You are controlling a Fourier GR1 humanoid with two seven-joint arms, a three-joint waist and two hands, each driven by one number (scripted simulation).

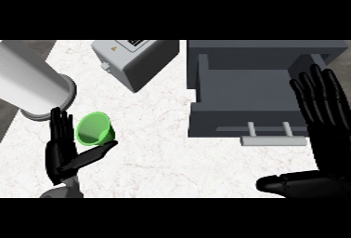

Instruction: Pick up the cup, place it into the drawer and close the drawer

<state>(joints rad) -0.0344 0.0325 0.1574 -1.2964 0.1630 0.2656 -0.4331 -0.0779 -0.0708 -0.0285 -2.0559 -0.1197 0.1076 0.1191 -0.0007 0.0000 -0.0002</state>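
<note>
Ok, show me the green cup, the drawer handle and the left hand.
green cup (93, 128): head view, on its inner wall, seen through the open mouth.
drawer handle (273, 140): head view, on the middle of the pale bar.
left hand (61, 154): head view, on the palm.

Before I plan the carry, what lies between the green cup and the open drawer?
Head view: only bare counter lies between the cup and the drawer; the grey box stands farther back, off that line.
</note>
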